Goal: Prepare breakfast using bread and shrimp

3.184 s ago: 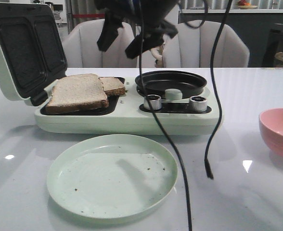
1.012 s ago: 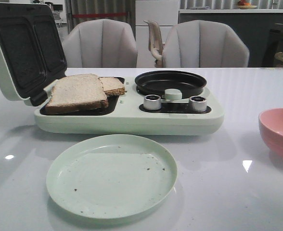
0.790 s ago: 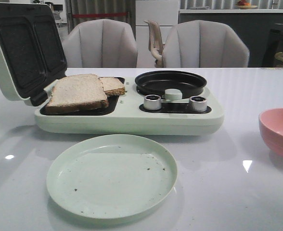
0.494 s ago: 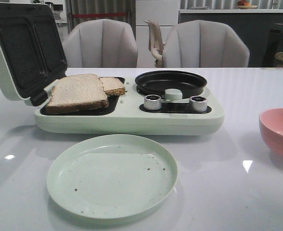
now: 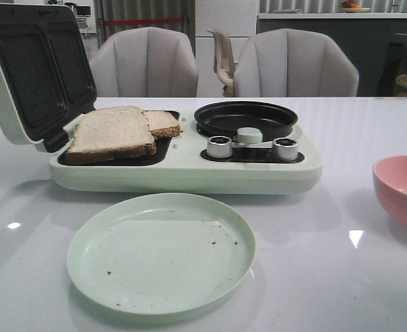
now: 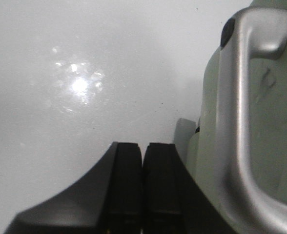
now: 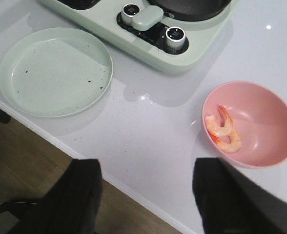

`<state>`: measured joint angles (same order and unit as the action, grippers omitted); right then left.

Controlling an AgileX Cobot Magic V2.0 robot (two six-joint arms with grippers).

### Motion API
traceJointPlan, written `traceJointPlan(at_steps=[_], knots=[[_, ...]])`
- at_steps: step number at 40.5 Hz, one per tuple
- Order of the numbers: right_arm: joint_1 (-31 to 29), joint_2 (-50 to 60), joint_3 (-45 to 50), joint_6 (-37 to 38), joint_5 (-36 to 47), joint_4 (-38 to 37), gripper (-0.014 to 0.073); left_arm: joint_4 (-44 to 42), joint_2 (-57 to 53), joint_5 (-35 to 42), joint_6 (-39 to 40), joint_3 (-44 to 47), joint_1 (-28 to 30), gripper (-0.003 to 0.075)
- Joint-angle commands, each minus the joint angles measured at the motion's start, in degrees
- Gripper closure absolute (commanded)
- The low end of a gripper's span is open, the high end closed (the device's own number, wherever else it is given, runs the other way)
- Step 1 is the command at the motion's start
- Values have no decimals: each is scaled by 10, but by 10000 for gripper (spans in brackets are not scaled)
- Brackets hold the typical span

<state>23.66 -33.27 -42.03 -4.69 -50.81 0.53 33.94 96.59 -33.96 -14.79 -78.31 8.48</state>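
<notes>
Right gripper (image 7: 146, 195) wide open, empty.

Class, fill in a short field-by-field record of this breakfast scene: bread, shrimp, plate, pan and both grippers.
bread: two beige square slices, overlapping on the open sandwich maker's lower plate
shrimp: curled pink-orange pieces inside the pink bowl
plate: pale green round plate, only crumbs
pan: black round pan, nothing in it
left gripper: shut, beside the maker's silver handle
right gripper: open, holding nothing
</notes>
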Motion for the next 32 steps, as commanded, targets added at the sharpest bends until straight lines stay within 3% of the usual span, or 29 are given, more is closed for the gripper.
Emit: traceJointPlan(at_steps=[1, 19, 25, 32], knots=[[-2, 1, -15, -1, 37, -5, 78, 50, -19, 40, -3, -19, -20, 610], [-2, 1, -15, -1, 37, -5, 78, 123, -20, -5, -3, -19, -119, 610], [-2, 1, -15, -1, 37, -5, 78, 125, -22, -42, -76, -19, -145, 610], [-2, 1, -15, -1, 37, -5, 78, 102, -53, -75, -107, -9, -184, 610]])
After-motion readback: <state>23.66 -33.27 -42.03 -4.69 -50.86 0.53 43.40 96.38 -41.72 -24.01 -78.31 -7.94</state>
